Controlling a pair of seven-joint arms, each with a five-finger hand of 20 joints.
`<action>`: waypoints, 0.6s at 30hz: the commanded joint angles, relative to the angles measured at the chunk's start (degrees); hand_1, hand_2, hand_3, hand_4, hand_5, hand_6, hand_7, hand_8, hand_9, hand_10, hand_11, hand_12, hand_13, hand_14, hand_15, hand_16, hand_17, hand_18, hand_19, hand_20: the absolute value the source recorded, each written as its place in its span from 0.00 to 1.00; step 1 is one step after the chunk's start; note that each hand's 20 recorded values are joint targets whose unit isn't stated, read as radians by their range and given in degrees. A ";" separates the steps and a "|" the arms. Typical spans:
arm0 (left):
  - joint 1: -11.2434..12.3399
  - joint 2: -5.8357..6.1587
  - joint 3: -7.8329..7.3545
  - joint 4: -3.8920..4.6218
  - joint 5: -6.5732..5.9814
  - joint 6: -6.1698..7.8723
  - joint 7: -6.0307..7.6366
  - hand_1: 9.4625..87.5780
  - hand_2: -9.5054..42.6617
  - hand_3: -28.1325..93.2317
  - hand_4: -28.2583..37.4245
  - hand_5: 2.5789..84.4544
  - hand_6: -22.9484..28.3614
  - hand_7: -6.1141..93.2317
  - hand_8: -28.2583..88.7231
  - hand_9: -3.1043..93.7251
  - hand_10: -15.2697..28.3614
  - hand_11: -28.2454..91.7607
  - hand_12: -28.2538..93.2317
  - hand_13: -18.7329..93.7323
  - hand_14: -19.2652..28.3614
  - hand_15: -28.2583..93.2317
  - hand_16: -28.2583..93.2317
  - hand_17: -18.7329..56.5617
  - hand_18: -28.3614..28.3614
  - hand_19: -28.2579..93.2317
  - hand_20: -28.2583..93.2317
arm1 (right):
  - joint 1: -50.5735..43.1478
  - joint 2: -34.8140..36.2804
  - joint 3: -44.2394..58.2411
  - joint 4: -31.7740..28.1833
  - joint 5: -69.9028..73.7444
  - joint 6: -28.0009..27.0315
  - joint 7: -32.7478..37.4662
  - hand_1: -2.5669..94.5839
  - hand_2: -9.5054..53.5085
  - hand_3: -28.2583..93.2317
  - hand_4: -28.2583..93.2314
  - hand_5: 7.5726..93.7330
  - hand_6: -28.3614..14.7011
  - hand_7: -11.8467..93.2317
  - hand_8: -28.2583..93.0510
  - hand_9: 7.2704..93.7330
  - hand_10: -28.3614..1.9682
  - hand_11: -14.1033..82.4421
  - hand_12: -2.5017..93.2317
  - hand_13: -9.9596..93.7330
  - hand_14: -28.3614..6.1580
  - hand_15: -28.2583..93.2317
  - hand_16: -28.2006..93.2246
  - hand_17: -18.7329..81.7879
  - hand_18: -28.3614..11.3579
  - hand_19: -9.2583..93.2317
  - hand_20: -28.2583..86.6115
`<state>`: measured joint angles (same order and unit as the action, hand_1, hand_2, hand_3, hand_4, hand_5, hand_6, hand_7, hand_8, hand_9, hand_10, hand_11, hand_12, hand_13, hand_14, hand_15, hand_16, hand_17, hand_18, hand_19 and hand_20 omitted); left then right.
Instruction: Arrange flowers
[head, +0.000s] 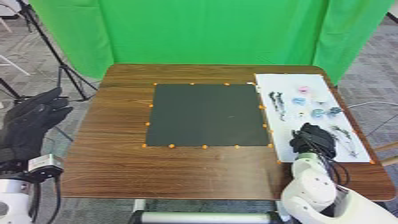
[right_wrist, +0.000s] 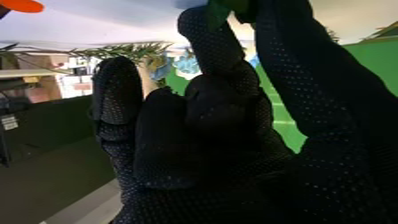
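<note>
Right fingers (right_wrist: 209, 47) pinch what appears to be a green leaf (right_wrist: 218, 14) at the white board (head: 284, 81), the dark mat (head: 209, 117) to their left; left fingers (head: 37, 106), loosely straight, hang well apart.

A green curtain (head: 213, 35) hangs behind the table (head: 124, 172).

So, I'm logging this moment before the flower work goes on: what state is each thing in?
Left hand: open, off the table's left side
Right hand: curled, pinching a green leaf
Pink flower: lying on the white sheet
Leafy sprig: lying on the white sheet
Dark mat: flat on the table
Green curtain: hanging
</note>
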<state>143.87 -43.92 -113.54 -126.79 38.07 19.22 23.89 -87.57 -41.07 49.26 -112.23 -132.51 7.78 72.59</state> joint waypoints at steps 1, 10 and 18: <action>1.34 -0.46 -0.80 -0.62 -0.44 -0.09 0.03 0.26 0.20 0.85 0.13 0.41 0.61 0.24 0.14 0.35 0.77 0.56 0.29 0.33 0.89 0.75 0.10 0.09 0.86 0.69 0.30 | -4.91 -2.82 -2.43 4.57 3.63 -3.23 0.21 0.55 0.00 0.76 0.03 0.75 0.46 0.42 0.34 0.81 0.44 0.93 0.48 0.87 0.48 1.00 0.47 0.60 0.04 1.00 0.42; 1.55 -0.60 -1.17 -0.76 -0.70 0.03 -0.34 0.26 0.20 0.86 0.14 0.41 0.61 0.24 0.14 0.35 0.77 0.56 0.29 0.33 0.89 0.75 0.10 0.09 0.86 0.69 0.30 | -6.07 -4.49 -1.64 5.07 4.55 -2.24 -0.51 0.62 0.00 0.78 0.01 0.83 0.52 0.41 0.34 0.86 0.52 0.92 0.50 0.90 0.52 1.00 0.46 0.60 0.04 1.00 0.42; 2.68 -0.25 -1.32 -1.03 -1.53 0.79 0.67 0.26 0.20 0.86 0.13 0.41 0.61 0.24 0.14 0.35 0.77 0.56 0.29 0.33 0.89 0.75 0.10 0.09 0.86 0.69 0.30 | -6.82 -4.11 -0.91 4.71 4.40 0.65 -1.69 0.63 0.00 0.80 0.00 0.86 0.53 0.40 0.34 0.88 0.56 0.92 0.50 0.91 0.53 0.99 0.46 0.60 0.05 1.00 0.41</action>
<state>144.77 -44.00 -114.63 -127.24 37.57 19.30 23.85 -88.32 -43.77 52.55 -110.65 -132.44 7.51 71.53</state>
